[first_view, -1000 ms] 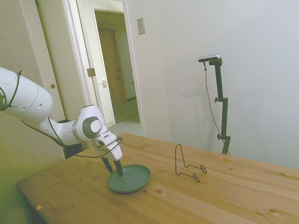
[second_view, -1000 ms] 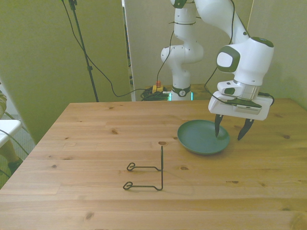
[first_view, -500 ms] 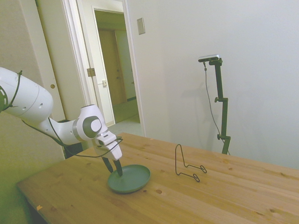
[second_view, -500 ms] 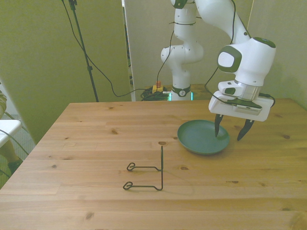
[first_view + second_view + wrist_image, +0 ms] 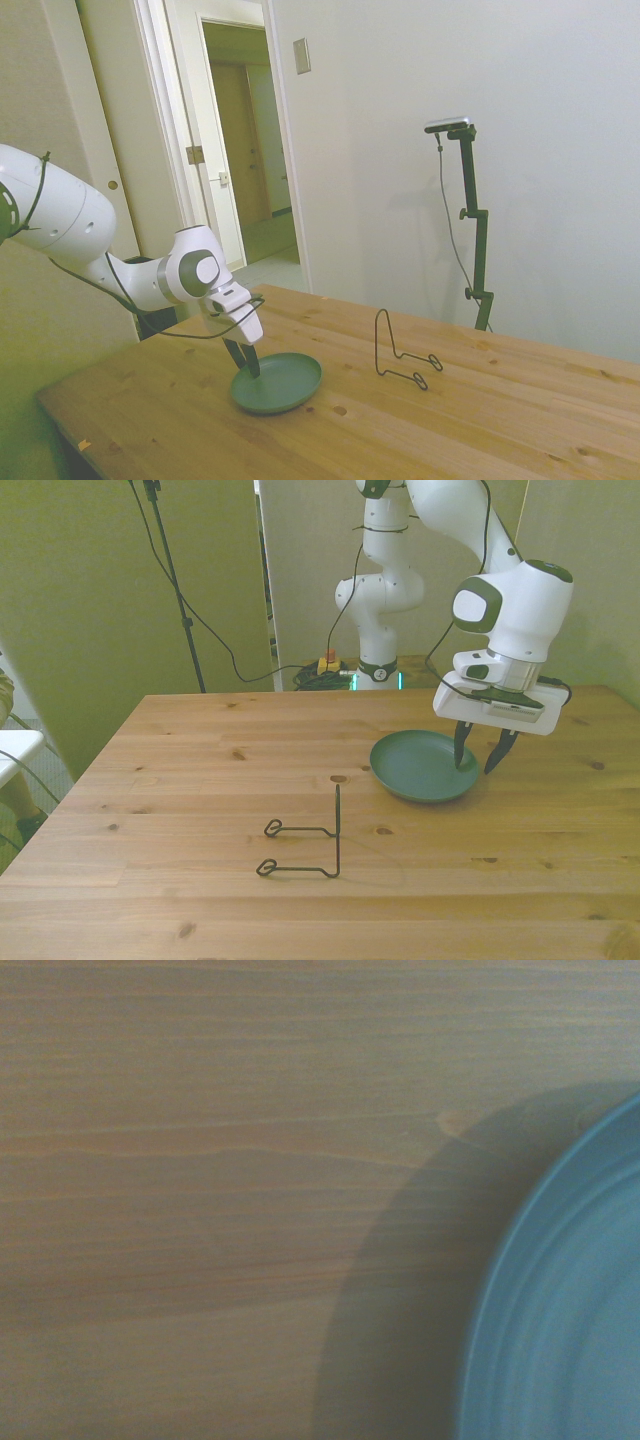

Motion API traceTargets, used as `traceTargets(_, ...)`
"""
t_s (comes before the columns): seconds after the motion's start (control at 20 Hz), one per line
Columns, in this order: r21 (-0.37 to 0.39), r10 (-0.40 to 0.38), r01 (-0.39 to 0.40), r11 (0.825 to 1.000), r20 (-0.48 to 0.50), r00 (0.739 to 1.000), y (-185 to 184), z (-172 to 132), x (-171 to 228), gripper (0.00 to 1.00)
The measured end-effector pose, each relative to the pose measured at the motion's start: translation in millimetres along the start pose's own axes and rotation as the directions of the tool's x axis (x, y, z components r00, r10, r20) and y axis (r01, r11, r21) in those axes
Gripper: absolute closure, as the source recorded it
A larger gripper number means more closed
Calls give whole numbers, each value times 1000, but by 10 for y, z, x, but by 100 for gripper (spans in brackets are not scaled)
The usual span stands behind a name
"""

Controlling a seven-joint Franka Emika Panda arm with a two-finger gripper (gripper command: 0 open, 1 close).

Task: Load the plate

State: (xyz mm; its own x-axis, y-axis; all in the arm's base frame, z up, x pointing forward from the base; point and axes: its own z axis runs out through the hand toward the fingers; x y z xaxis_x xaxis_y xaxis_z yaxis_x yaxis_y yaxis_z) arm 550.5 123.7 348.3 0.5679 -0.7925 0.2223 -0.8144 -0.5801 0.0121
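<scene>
On the wooden table (image 5: pixel 180 780), toward the front view's right, the teal-green plate (image 5: pixel 420 767) lies flat. The gripper (image 5: pixel 481 762) sits at its right rim, one finger inside the rim, the other just outside, still slightly apart around the edge; whether they pinch the rim I cannot tell. The black wire stand (image 5: pixel 305 845) stands well apart from the plate, to the front view's left. The wrist view shows the plate's rim (image 5: pixel 560 1300) and its shadow on bare wood.
</scene>
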Motion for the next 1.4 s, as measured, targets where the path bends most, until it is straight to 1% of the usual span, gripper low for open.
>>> traceTargets(0.5, 0, 2, -2, 1000, -2, 1000, 7, -4, 43, 100)
traceTargets(0.85, 6, -25, 25, 1000, -2, 1000, 14, -56, 66, 100)
traceTargets(1.05, 14, -42, 42, 999, 14, 999, 46, -86, 87, 100)
traceTargets(1.2, 43, -54, 52, 998, 42, 998, 95, -201, 116, 100)
traceTargets(1.4, 90, -62, 58, 994, 48, 997, 243, -482, 143, 100)
